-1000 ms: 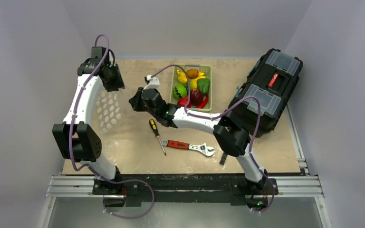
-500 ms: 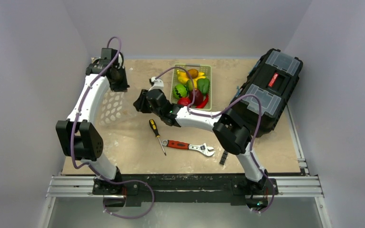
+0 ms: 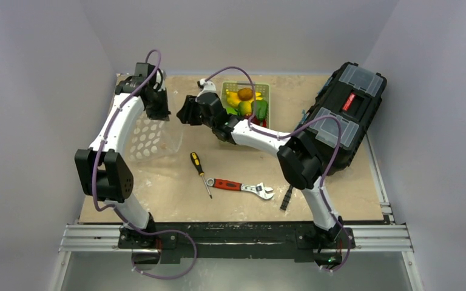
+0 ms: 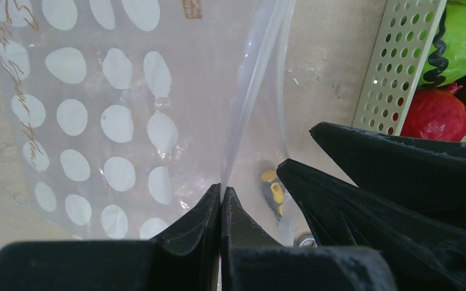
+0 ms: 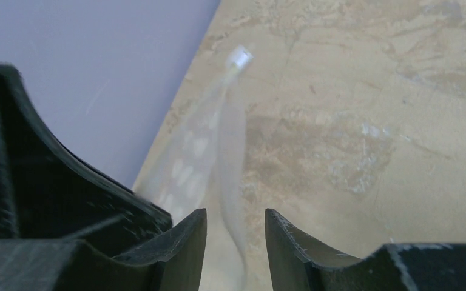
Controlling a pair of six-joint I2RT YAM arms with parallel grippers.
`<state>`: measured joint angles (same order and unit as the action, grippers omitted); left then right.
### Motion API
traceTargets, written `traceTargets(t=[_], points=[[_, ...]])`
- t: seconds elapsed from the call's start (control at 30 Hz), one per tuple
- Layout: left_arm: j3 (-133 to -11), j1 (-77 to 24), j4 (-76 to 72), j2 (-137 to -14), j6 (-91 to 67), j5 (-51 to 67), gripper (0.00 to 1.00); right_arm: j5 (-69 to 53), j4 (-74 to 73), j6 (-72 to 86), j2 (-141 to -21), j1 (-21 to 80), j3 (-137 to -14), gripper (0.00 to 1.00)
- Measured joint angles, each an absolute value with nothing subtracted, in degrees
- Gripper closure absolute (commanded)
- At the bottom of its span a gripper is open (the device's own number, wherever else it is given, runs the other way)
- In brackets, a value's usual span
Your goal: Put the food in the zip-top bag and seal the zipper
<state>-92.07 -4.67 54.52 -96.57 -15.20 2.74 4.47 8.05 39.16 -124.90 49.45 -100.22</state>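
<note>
The zip-top bag (image 3: pixel 147 138), clear with white dots, hangs from my left gripper (image 3: pixel 159 113) at the far left of the table. In the left wrist view the left gripper (image 4: pixel 221 193) is shut on the bag's mouth edge, and the zipper (image 4: pixel 260 79) runs up from the jaws. My right gripper (image 3: pixel 184 114) is beside it, to the right. In the right wrist view the right gripper (image 5: pixel 235 225) is open, with the bag's pale edge (image 5: pixel 230 151) between the jaws and untouched. The food (image 3: pixel 246 103) lies in the green basket (image 3: pixel 266 90); it also shows in the left wrist view (image 4: pixel 438 114).
A black toolbox (image 3: pixel 340 115) stands at the right. A screwdriver (image 3: pixel 199 172) and a red-handled wrench (image 3: pixel 240 187) lie on the table near the front middle. The basket's slotted wall (image 4: pixel 400 60) is close to the right of the bag mouth.
The right arm has moved toward the far side of the table. The left gripper has moved down and to the right. The right gripper has closed in on the bag mouth.
</note>
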Motion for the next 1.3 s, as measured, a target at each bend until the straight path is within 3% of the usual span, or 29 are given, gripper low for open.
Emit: traceTargets(t=[0.33, 0.53, 0.63, 0.73, 0.77, 1.07, 1.13, 1.17, 1.3], points=[[-92.5, -5.0, 55.2, -98.0, -15.2, 2.8, 1.00, 3.4, 2.9, 37.4, -132.2, 45.5, -108.9, 0.64], [-93.0, -5.0, 55.3, -99.5, -15.5, 3.1, 1.00, 4.1, -0.7, 34.1, -132.0, 44.6, -108.7, 0.57], [-93.2, -4.3, 55.0, -100.6, -16.1, 5.3, 1.00, 5.3, -5.3, 31.9, -132.1, 44.9, -111.0, 0.40], [-93.2, -2.9, 54.9, -101.7, -17.5, 6.9, 1.00, 6.3, -10.9, 28.7, -132.3, 45.2, -116.3, 0.03], [-93.2, -2.5, 54.9, -101.8, -17.6, 7.1, 1.00, 6.5, -12.4, 27.5, -132.3, 45.3, -118.0, 0.01], [-94.2, 0.0, 54.9, -105.4, -20.7, 11.5, 1.00, 11.3, -23.5, 23.0, -128.0, 45.9, -122.1, 0.02], [-94.3, 0.0, 55.0, -105.5, -21.0, 12.4, 1.00, 14.7, -25.0, 22.4, -125.4, 46.0, -120.9, 0.15], [-94.4, 0.0, 54.9, -105.5, -21.1, 12.7, 1.00, 16.4, -25.9, 21.8, -123.9, 46.0, -120.0, 0.16], [-94.7, 0.0, 54.9, -105.5, -21.7, 14.1, 1.00, 25.3, -31.1, 19.9, -119.5, 45.5, -119.3, 0.12]])
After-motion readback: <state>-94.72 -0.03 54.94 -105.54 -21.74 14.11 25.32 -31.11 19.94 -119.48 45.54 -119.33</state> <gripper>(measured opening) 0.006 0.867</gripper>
